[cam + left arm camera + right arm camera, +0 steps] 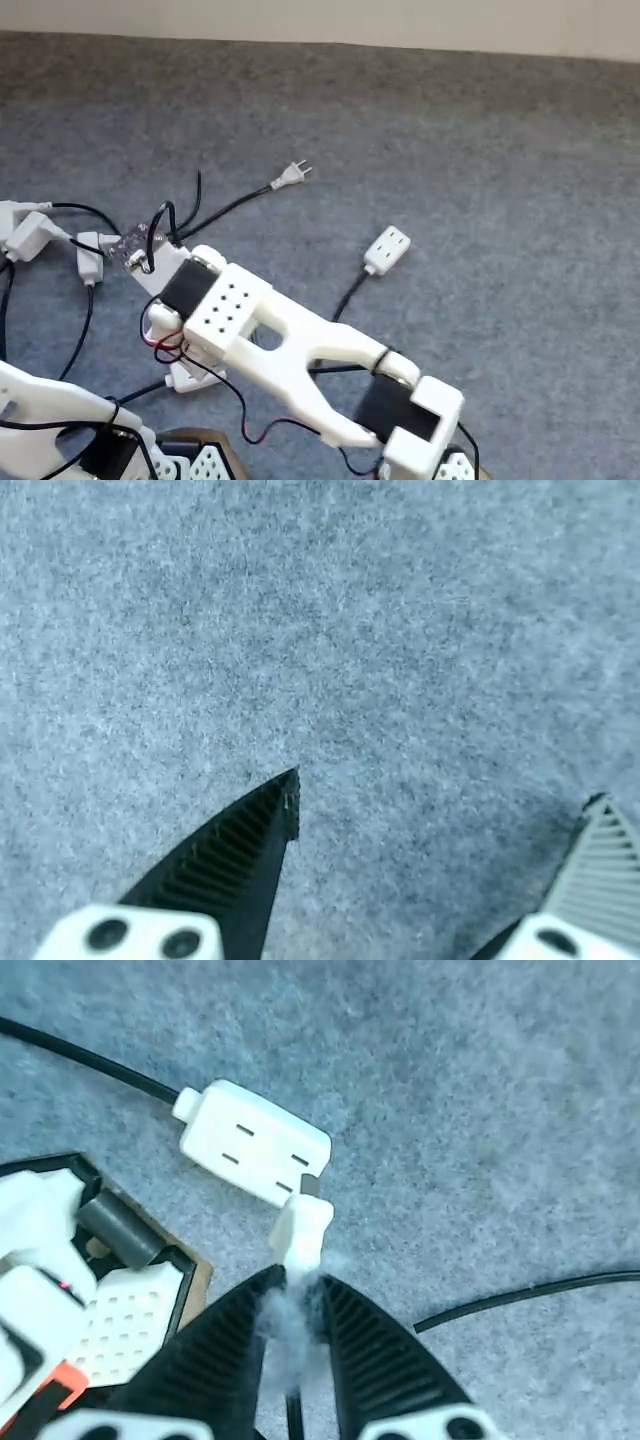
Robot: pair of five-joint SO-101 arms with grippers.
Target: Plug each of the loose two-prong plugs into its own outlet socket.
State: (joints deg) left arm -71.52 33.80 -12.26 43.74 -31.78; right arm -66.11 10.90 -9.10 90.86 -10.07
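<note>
My right gripper (296, 1288) is shut on a white two-prong plug (301, 1228). The plug's prong end touches the edge of a white outlet block (254, 1146) lying on the grey carpet; I cannot tell whether the prongs are in. My left gripper (440, 825) hangs open over bare carpet with nothing between its fingers (262, 832). In the high view a loose plug (292, 176) on a black cord lies at the back, and a second white outlet block (387, 249) lies to its right. The right arm (270, 335) stretches across the middle.
Two white connector pieces (30, 235) (90, 262) on black cords lie at the far left. Black cords (215, 210) loop across the carpet. The left arm's base (60, 1290) on a brown board stands close to the held plug. The carpet at the back and right is open.
</note>
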